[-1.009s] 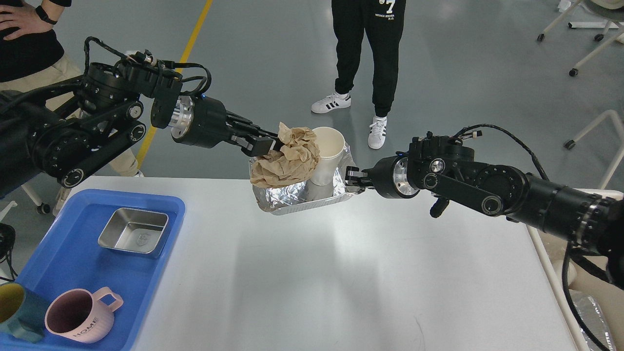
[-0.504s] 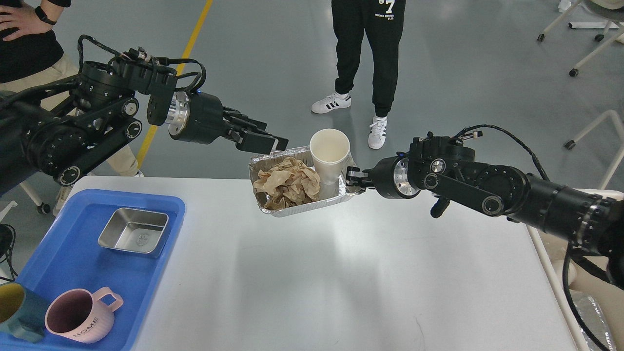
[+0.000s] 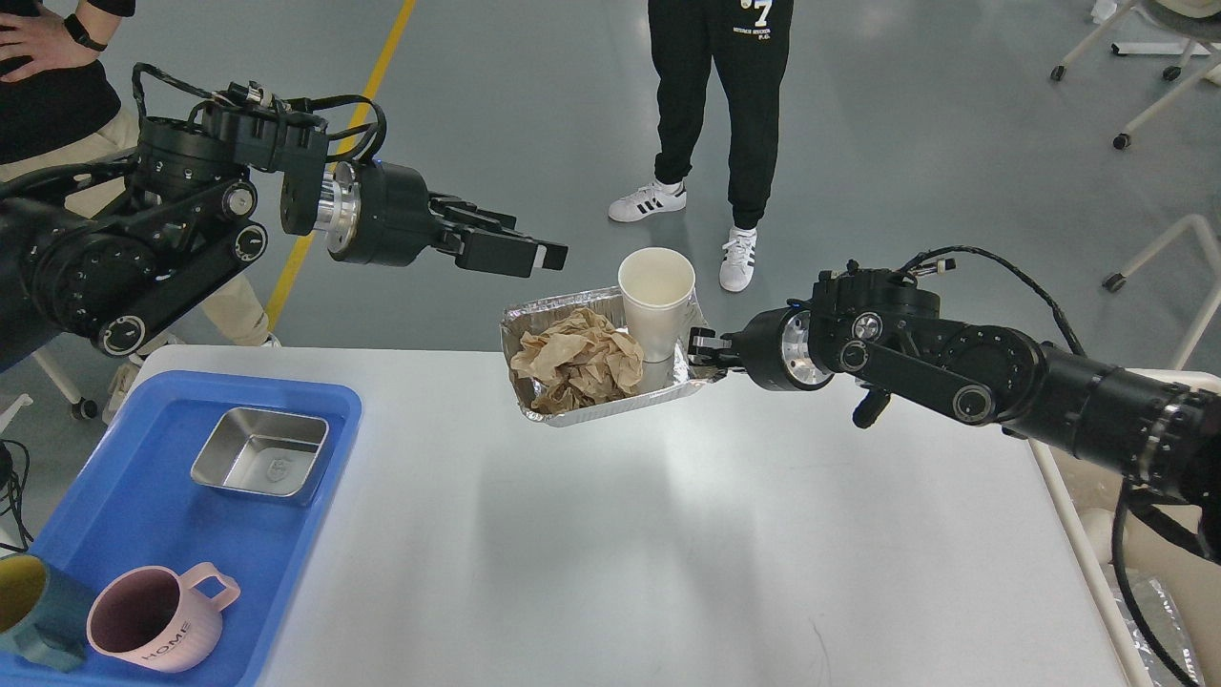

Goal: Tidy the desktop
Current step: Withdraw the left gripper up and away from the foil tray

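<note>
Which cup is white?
The white paper cup, standing in the foil tray. The pink mug and teal cup sit in the blue tray.

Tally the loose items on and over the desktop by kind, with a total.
Mugs: 2, pink mug and teal mug
Paper cups: 1, white paper cup
Foil trays: 1, foil tray
Steel dishes: 1, steel dish
Plastic trays: 1, blue tray
Crumpled paper: 1, brown paper wad
Total: 7

Desktop (image 3: 668, 553) bare mid-span; blue tray (image 3: 143, 515) crowds its left
</note>
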Action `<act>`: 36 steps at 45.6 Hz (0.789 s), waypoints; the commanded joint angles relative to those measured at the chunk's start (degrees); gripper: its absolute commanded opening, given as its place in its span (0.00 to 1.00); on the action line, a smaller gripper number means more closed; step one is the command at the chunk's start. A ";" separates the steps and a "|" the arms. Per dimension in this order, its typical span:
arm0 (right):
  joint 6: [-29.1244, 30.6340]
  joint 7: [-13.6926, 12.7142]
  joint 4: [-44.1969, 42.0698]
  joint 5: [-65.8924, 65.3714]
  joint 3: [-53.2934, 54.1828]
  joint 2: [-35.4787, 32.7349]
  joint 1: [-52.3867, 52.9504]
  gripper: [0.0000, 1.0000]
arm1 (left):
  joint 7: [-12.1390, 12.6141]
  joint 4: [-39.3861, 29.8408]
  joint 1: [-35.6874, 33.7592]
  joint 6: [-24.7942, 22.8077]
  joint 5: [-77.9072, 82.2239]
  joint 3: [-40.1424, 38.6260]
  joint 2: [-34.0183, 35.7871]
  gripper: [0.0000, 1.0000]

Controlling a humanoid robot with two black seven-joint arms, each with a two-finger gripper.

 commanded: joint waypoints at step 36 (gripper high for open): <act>0.01 0.00 -0.24 -0.06 -0.26 -1.31 -0.83 0.00 | 11.47 -2.03 39.31 8.59 -29.58 -36.87 10.58 0.97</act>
